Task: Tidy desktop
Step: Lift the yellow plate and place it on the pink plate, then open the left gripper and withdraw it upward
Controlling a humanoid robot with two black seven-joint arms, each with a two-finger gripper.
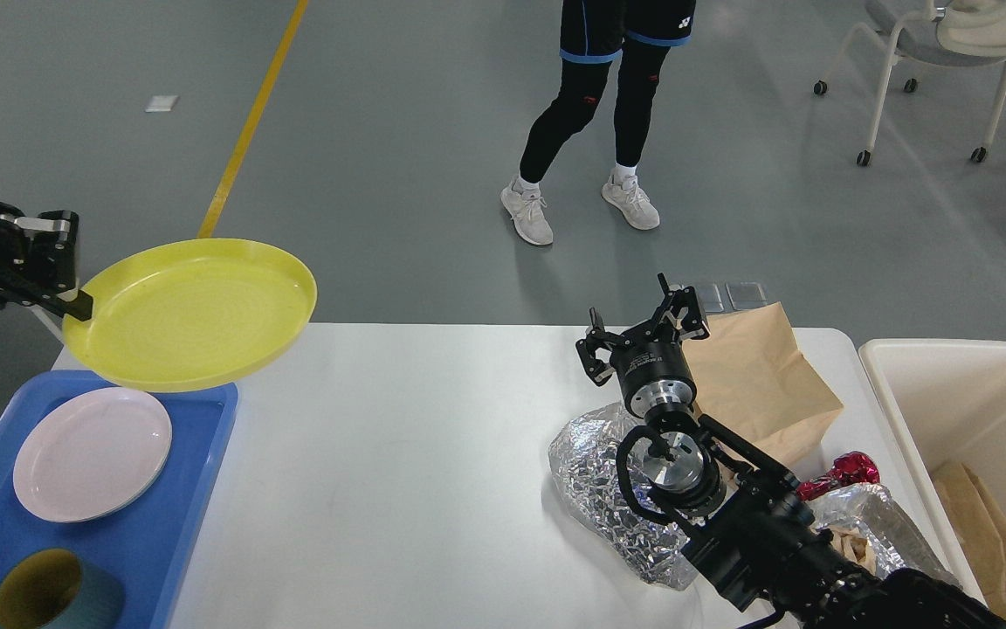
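Left gripper (75, 301) clenched on yellow plate (193, 313) rim at its 9 o'clock, above desktop (398, 489). Plate likely light, stiff, slippery; rim pinch suits. Right gripper (643, 336) released, empty.

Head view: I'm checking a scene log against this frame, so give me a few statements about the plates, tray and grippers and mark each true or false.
1. The left gripper holds the yellow plate by its rim, raised off the desktop. True.
2. The white plate lies on the bare desktop. False: it lies in the blue tray.
3. The right gripper is shut on the brown paper bag. False: it is open and holds nothing, with the bag beside it.
4. Crumpled foil lies on the desktop under the right arm. True.
5. The cream bin is empty. False: brown paper lies inside it.
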